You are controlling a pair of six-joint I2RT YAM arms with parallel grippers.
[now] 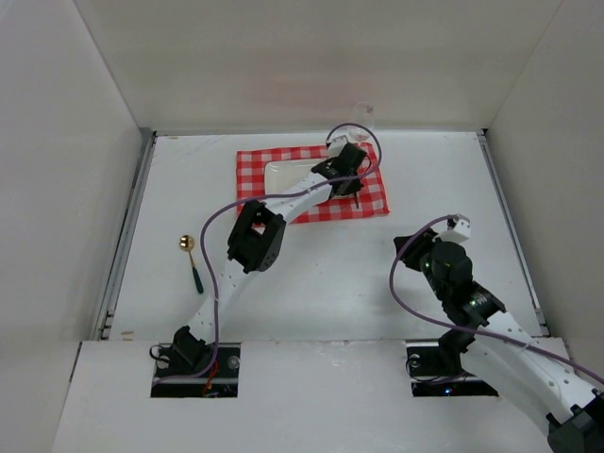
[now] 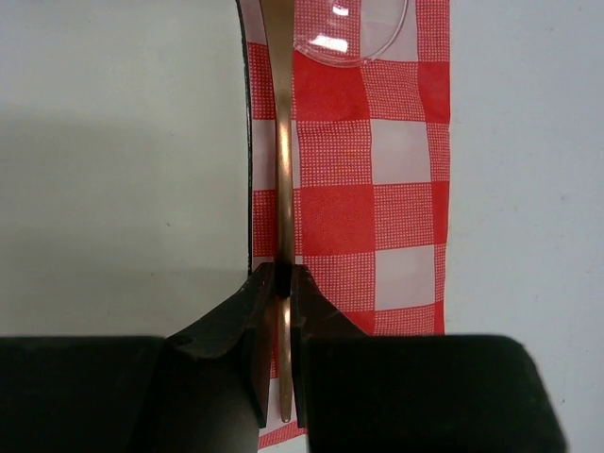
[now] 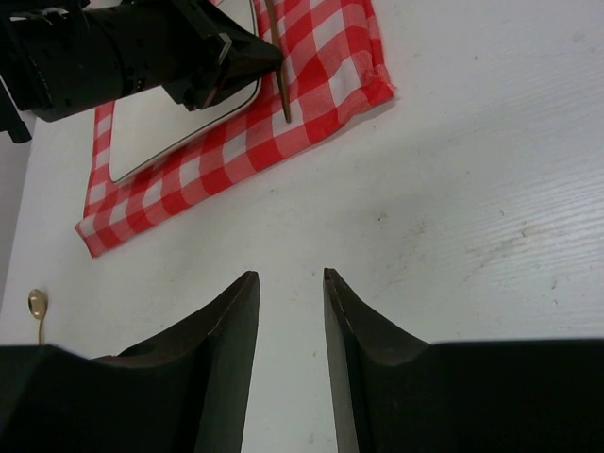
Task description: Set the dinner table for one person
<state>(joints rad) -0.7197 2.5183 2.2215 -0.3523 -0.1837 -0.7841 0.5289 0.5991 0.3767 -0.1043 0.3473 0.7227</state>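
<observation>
Along the left side of the dinner table (image 1: pixel 377 274): a spoon (image 1: pixel 192 264) with a gold bowl and dark green handle lies alone on bare white, well apart from the rest.

Centre, toward the far edge: a red-and-white checked cloth (image 1: pixel 253 168) lies flat with a white rectangular plate (image 1: pixel 288 173) on it. The left gripper (image 2: pixel 284 276) is clenched on a slim gold-toned utensil (image 2: pixel 282 170), over the cloth's strip just right of the plate. What kind of utensil, I cannot tell. Its low end is close to the cloth; whether they touch is unclear. A clear glass (image 1: pixel 363 117) stands at the cloth's far right corner.

Right side: the right gripper (image 3: pixel 288 276) hangs over bare tabletop with its jaws apart and nothing between them.

Handling, as a judgement: the table looks rigid, heavy and fixed in its rails, with a matte top. It is a surface to lay things on, not something to grasp. Cutlery probably slides on it a little. The cloth is soft and may ruck if dragged.

Writing: no brands, labels or lettering are readable in any view.
</observation>
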